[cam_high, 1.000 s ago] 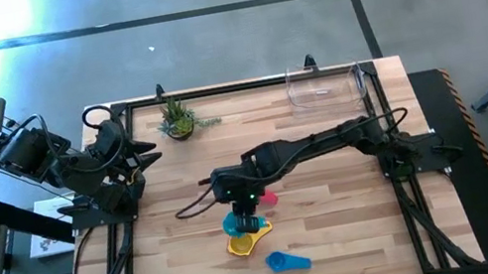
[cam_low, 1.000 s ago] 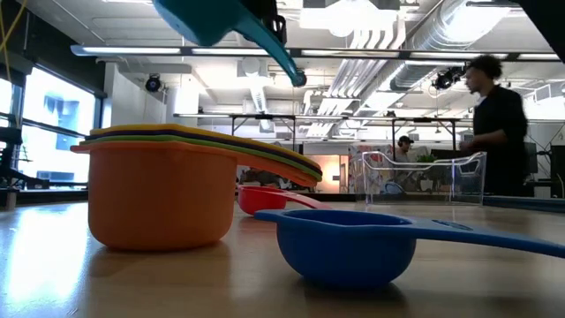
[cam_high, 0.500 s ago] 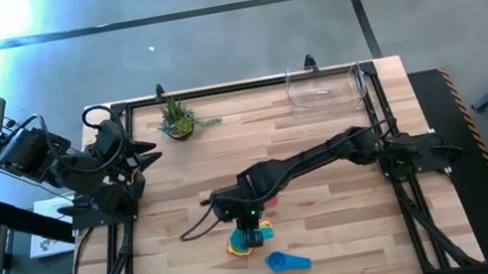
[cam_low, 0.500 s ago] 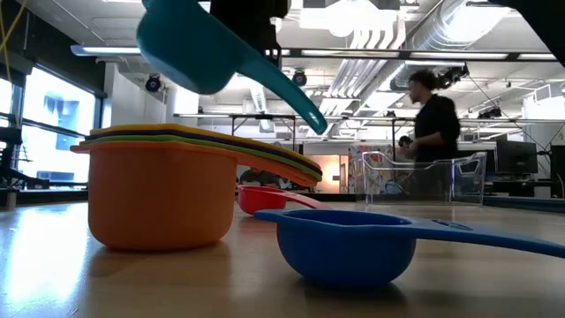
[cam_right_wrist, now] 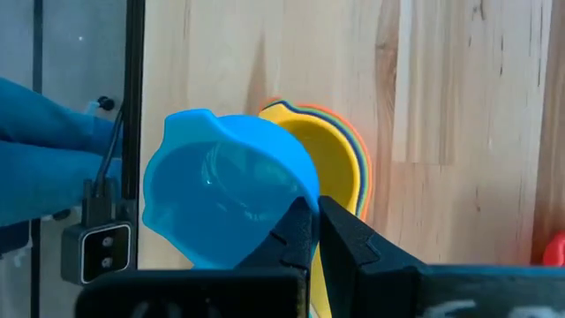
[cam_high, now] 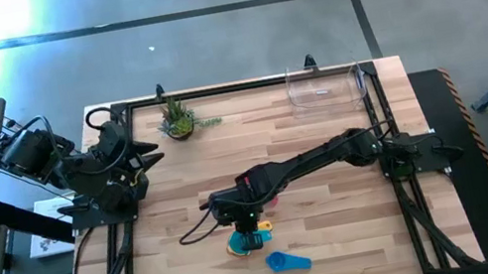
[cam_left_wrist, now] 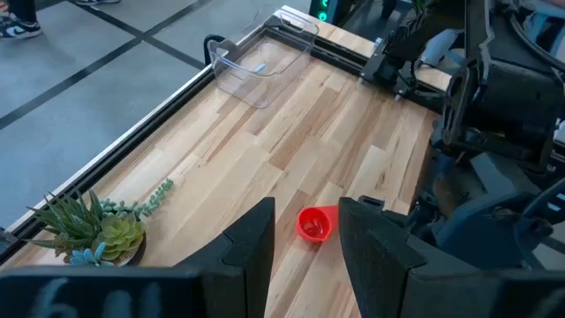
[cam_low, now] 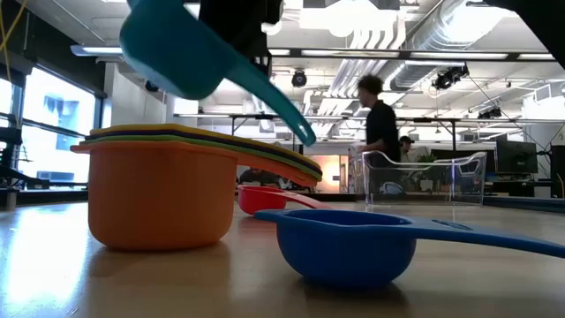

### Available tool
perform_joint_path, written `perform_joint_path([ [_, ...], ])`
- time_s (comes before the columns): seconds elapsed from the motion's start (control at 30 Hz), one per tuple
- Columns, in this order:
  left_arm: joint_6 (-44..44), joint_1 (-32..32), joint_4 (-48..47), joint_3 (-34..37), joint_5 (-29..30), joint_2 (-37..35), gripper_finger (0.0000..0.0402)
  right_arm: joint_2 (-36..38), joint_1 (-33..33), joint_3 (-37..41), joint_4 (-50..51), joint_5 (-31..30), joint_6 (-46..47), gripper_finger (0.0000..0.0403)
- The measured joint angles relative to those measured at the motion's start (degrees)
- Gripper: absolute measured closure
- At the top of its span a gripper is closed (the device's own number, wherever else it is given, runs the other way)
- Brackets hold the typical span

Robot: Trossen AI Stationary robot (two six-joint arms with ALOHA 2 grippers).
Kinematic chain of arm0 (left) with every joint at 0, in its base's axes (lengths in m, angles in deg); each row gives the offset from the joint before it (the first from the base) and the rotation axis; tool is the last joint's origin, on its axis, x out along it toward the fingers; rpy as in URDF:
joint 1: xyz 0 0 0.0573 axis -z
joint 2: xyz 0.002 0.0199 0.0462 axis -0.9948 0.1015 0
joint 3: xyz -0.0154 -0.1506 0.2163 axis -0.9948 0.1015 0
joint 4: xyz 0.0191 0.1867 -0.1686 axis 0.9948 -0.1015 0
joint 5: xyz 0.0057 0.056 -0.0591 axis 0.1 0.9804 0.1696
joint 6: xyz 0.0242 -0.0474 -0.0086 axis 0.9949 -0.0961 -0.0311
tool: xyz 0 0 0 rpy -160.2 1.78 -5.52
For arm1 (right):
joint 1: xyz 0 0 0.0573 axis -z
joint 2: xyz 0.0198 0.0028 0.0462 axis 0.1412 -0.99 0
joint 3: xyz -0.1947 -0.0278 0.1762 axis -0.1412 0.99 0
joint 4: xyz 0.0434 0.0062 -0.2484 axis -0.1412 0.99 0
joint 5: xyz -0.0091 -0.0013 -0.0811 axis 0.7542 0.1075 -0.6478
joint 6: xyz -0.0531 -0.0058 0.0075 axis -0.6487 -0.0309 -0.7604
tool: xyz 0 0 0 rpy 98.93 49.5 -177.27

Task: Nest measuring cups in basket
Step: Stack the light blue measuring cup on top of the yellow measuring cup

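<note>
A teal measuring cup (cam_right_wrist: 221, 208) hangs tilted over a nested stack of cups, orange outermost (cam_low: 159, 199), with yellow and green rims (cam_right_wrist: 340, 163) showing. My right gripper (cam_right_wrist: 315, 231) is shut on the teal cup near the table's front middle (cam_high: 248, 225). A blue cup (cam_high: 288, 261) rests on its base nearer the front edge. A red cup (cam_left_wrist: 314, 223) sits just beyond the stack. The clear basket (cam_high: 323, 85) stands at the far right. My left gripper (cam_left_wrist: 305, 256) waits open, raised at the table's left side (cam_high: 141, 153). My right gripper pinches the teal cup at the bowl's rim (cam_right_wrist: 298, 199) on the handle side; the fingers hide the exact spot. It comes slanting down from above. The cup is lifted clear of the orange stack and tilted, its handle (cam_low: 282, 110) slanting downward, free.
A small potted plant (cam_high: 179, 120) stands at the far left. A black frame (cam_high: 245, 84) rims the table. Bare wood lies between the cups and the basket. A person (cam_low: 380, 132) walks in the room beyond.
My right gripper has sunk and moved toward the table's near edge with the teal cup, staying shut. The cup now hangs lower and closer above the orange stack, tipped a little more.
</note>
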Motion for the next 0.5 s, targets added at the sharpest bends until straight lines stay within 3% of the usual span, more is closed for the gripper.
perform_joint_path([
  [0.5, 0.0, 0.0, -0.2, 0.0, -0.1, 0.4, 0.0286, -1.9, 0.0, 0.0, 1.3, 1.6, 3.0, 0.0403],
])
